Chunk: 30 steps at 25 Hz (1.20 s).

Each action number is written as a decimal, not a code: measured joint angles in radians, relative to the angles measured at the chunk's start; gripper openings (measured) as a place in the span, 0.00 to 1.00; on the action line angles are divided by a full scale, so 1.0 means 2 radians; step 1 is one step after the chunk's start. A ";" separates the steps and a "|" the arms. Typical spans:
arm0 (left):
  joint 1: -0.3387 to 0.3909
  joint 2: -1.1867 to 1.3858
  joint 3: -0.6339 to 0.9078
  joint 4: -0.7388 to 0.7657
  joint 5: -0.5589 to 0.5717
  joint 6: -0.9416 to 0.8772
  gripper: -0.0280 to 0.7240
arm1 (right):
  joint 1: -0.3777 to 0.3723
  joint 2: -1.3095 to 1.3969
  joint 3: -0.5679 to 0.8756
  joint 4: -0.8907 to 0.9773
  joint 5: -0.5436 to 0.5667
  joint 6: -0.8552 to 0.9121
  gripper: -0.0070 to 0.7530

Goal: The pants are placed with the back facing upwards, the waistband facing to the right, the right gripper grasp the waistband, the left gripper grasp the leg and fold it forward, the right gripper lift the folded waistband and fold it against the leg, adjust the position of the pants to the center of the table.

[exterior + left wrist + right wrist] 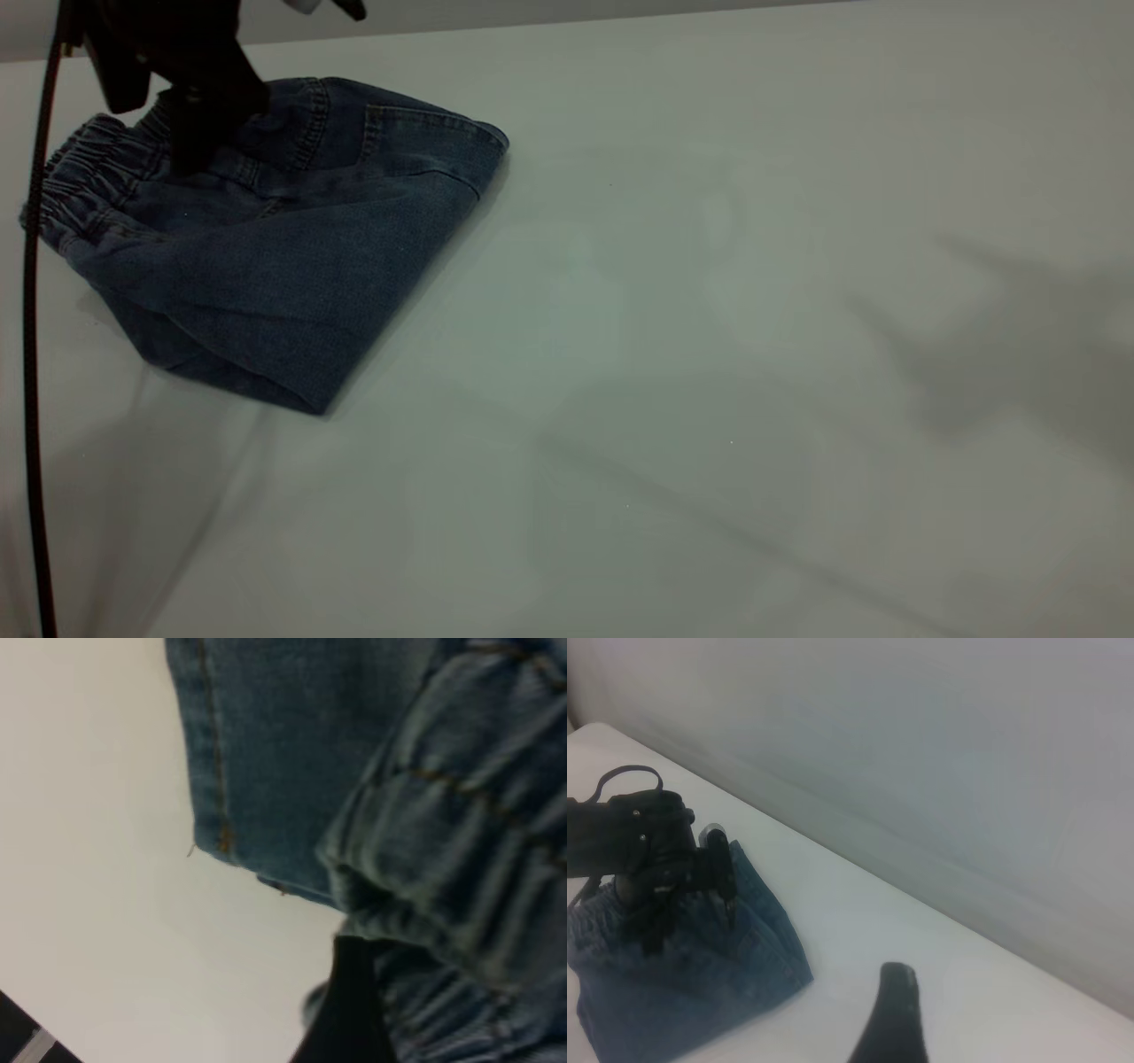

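Note:
The pants [283, 248] lie folded into a compact blue denim bundle at the far left of the table [673, 372]. The ruffled waistband [84, 173] shows along the bundle's left edge. The printed leg is hidden in the fold. My left gripper [190, 159] comes down onto the bundle's top by the waistband. In the left wrist view one black finger [350, 1005] presses against the pleated waistband [443, 1019], and the gripper [434, 1028] is open. My right gripper [966, 1045] hangs open over bare table to the right of the pants [682, 992], showing one finger [890, 1019].
The table's far edge [620, 22] runs just behind the bundle. A black cable [31, 354] hangs down the left side. The right arm's shadow [1019, 354] falls on the table at the right.

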 joint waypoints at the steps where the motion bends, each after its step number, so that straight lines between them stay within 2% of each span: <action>1: -0.002 -0.002 -0.002 -0.009 0.000 0.001 0.77 | 0.000 0.000 0.000 0.000 0.000 0.000 0.74; 10: -0.011 -0.007 -0.009 -0.070 0.001 0.042 0.77 | 0.000 0.000 0.000 0.001 0.001 -0.001 0.74; 14: -0.015 -0.007 -0.009 -0.096 -0.017 0.059 0.77 | 0.000 0.000 0.000 0.002 0.001 -0.001 0.74; 24: -0.050 -0.007 -0.009 -0.111 -0.022 0.071 0.77 | 0.000 0.000 0.000 0.002 0.002 -0.001 0.74; 30: -0.054 -0.007 -0.009 -0.119 -0.039 0.071 0.77 | 0.000 0.000 0.000 0.002 0.003 0.000 0.73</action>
